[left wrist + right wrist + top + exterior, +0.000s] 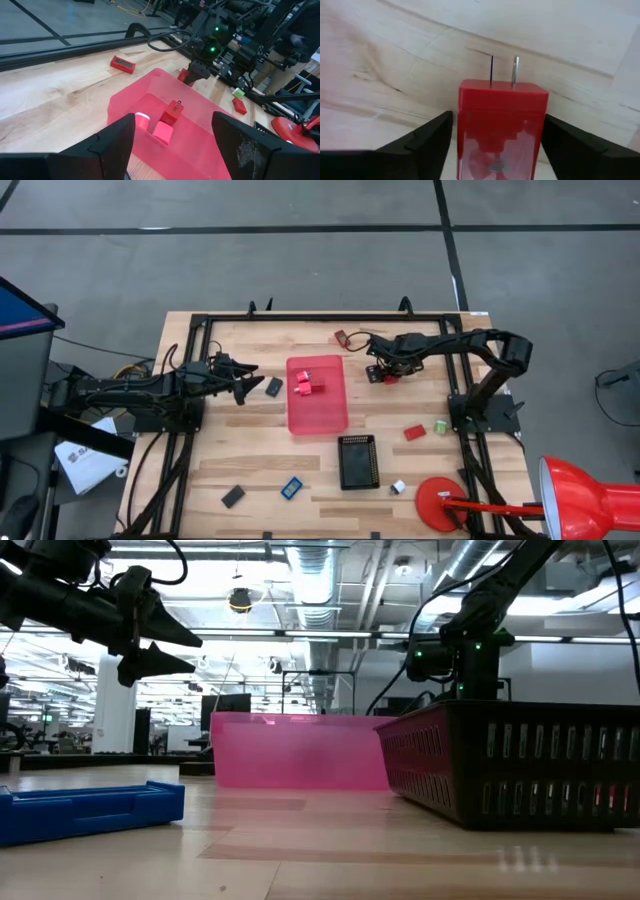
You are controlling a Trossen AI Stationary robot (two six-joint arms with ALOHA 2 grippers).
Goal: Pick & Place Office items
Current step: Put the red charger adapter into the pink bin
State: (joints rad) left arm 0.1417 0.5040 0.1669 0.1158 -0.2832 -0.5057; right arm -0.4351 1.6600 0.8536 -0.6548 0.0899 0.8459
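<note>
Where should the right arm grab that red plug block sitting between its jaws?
Grip the red plug block across its two flat side faces, coming in from the end opposite the two metal prongs. The right gripper already has open jaws on either side of its body, and the prongs point away.

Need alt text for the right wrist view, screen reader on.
A red plug block with two metal prongs stands between the right end effector's open fingers, close to the camera. Bare wooden table lies behind it.

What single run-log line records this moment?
right gripper: around red plug block, beside pink tray | left gripper: open, left of tray | tray: three red and pink items
</note>
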